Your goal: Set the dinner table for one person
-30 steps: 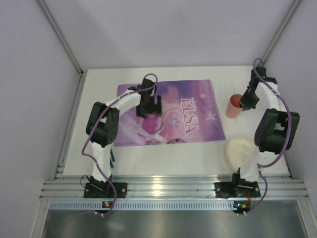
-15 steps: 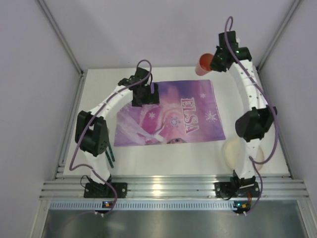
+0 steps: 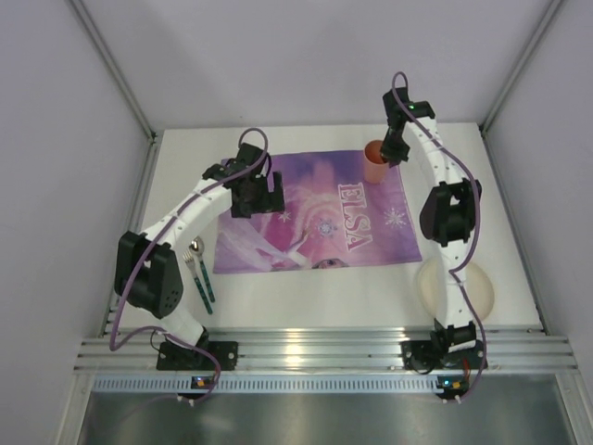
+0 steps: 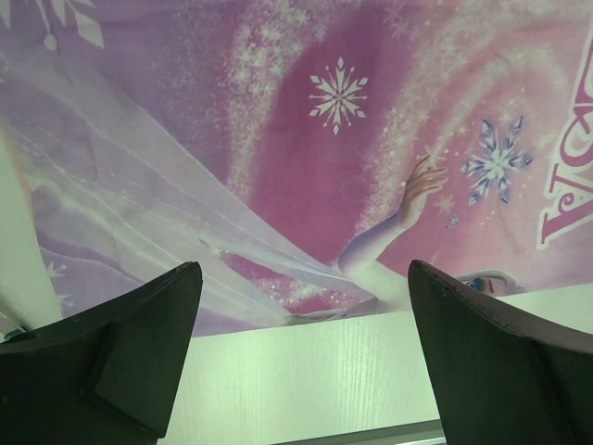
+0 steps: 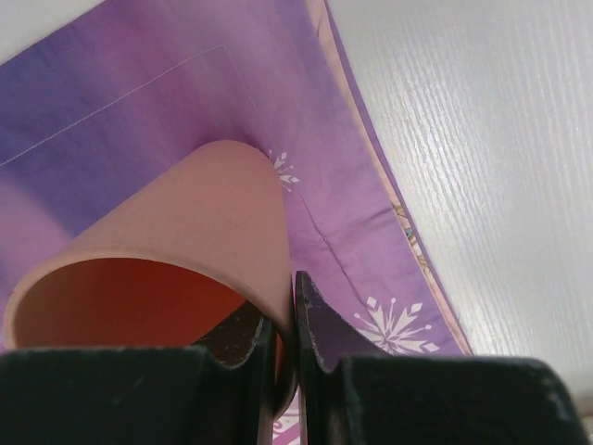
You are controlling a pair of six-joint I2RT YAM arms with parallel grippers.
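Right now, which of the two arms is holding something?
The right arm: its jaws grip the orange cup. On the left arm the jaws stand open, empty.

Cup (image 3: 374, 164): carried by right gripper (image 3: 389, 156) from dinner table (image 3: 278, 311), right of placemat (image 3: 315, 218), to placemat's far right corner. Left gripper (image 3: 257, 204): shifted toward placemat's far left. Cutlery (image 3: 200, 276): now uncovered.

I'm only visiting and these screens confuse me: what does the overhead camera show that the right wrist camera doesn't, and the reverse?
Only overhead: both arms, the left gripper open above the left side of the placemat, cutlery lying left of it, and a cream plate by the right arm's base. Only right wrist: the right gripper pinching the wall of the cup, one finger inside the rim, one outside. Both: the orange cup, the purple placemat and the white dinner table.
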